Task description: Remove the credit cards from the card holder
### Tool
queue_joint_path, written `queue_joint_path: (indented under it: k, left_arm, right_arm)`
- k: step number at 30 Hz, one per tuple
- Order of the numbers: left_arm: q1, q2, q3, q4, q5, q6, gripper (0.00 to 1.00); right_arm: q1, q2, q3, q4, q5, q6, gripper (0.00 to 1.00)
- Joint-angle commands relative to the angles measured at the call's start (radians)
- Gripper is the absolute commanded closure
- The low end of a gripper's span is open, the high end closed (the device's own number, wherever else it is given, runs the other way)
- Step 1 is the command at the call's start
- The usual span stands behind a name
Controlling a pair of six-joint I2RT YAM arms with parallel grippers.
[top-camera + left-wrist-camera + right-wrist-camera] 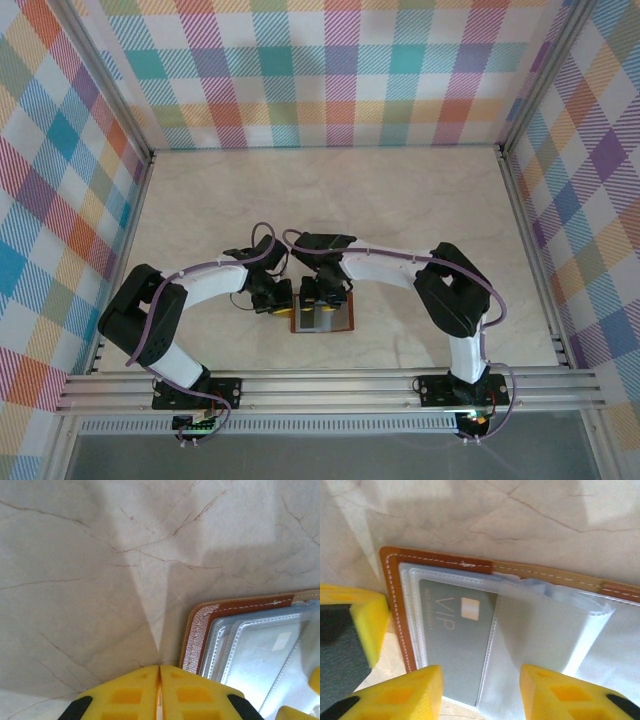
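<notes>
Yellow-fingered right gripper (481,687), jaws parted and empty, is poised over the opened tan-brown leather card holder (435,559). A grey "VIP" credit card (452,645) is seen sleeved inside. The left gripper (159,692), closed on nothing, is set just beside the holder. Extraction is judged pending: the card's edge must be pinched.

Top view: the tan-brown leather folding card holder (340,322) lies open, its far part covered by the yellow-fingered left claw (280,305) and right claw (322,300). What its pockets hold is too small to tell from here.

Left wrist view: one corner of the card holder is in frame, the rest cut off by the right and bottom edges. The clear plastic sleeves (260,650) glare, so their contents can't be told.

Right wrist view: the card holder runs off the right and bottom edges. The near end of a light grey credit card (457,635) marked VIP is hidden behind a right claw finger. The small print (431,611) beside VIP is blurred. A loose clear sleeve (550,625) is milky, contents unclear. The left claw is cut off by the left edge.
</notes>
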Motion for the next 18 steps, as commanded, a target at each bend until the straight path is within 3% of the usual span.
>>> queue_joint_path:
  k: [1, 6, 18]
  left_arm:
    - [-0.002, 0.002, -0.022, -0.033, 0.006, 0.01, 0.89]
    - [-0.001, 0.002, -0.02, -0.034, 0.007, 0.011, 0.89]
    - [-0.002, -0.008, -0.005, -0.052, 0.004, 0.012, 0.89]
  right_arm:
    - [0.013, 0.025, 0.043, -0.142, 0.086, -0.028, 0.5]
    - [0.014, 0.022, 0.051, -0.177, 0.117, -0.032, 0.43]
    - [0.014, 0.011, 0.022, -0.233, 0.201, -0.032, 0.44]
